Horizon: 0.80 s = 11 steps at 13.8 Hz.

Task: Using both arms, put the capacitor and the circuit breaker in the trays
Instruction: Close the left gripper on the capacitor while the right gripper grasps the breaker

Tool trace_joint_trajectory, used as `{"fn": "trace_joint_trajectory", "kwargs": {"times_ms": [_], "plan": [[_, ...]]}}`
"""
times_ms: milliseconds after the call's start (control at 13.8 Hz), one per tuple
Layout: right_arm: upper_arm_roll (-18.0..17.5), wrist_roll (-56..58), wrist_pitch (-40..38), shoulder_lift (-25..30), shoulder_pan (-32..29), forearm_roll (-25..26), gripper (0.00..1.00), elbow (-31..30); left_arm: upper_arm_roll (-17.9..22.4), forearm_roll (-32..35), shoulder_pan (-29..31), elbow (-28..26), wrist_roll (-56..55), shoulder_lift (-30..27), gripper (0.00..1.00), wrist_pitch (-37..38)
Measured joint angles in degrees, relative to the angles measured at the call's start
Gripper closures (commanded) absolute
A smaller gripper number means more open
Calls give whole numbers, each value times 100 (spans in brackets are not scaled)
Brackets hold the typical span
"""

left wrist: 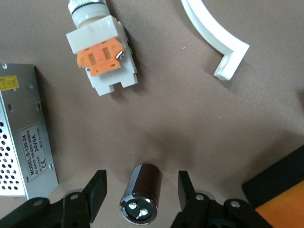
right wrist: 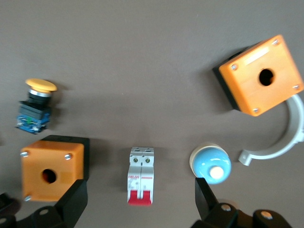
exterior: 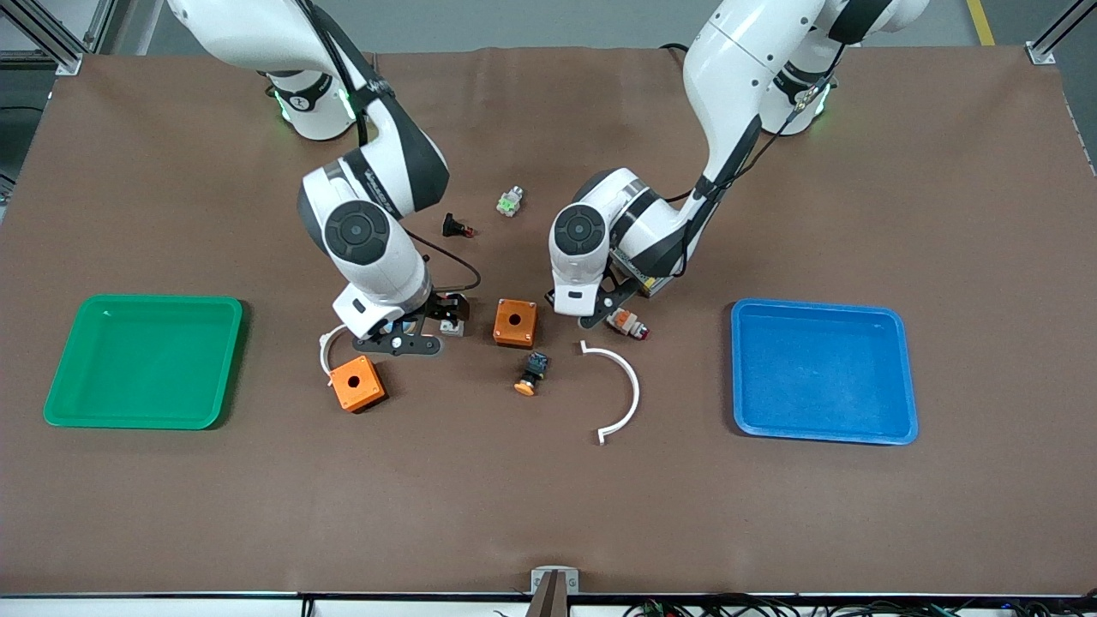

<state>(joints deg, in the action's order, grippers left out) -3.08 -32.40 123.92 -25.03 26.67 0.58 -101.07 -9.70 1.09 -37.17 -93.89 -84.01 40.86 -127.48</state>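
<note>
The left gripper (left wrist: 141,190) hangs spread around the capacitor (left wrist: 140,199), which lies on the table (exterior: 548,497) beside the white-orange part (left wrist: 102,54). The right gripper (right wrist: 140,202) is spread over the circuit breaker (right wrist: 141,175). Risk: the round capacitor may roll from closing fingers; the right fingers may snag the orange box (right wrist: 51,168) alongside.

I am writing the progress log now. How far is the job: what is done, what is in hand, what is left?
Done: nothing; the green tray and blue tray hold no parts. In hand: the open left gripper straddles the capacitor, and the open right gripper is still high above the circuit breaker; both lie on the table. Left: closing, lifting, placing.
</note>
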Motion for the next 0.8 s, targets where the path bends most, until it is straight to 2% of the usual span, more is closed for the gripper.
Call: {"fn": "trace_joint_trajectory", "kwargs": {"times_ms": [361, 506, 651, 795], "plan": [[-2, -16, 329, -53, 8, -94, 0, -539, -47, 0, -54, -57, -172, 0, 38, -5], [-8, -16, 411, -94, 39, -254, 0, -654, -63, 0, -78, -62, -243, 0, 42, -6], [-10, -19, 460, -146, 137, -294, 0, -685, -68, 0, -97, -69, -267, 0, 53, -8], [-12, -33, 581, -206, 236, -300, 0, -686, -69, 0, -102, -70, -269, 0, 70, -9]]}}
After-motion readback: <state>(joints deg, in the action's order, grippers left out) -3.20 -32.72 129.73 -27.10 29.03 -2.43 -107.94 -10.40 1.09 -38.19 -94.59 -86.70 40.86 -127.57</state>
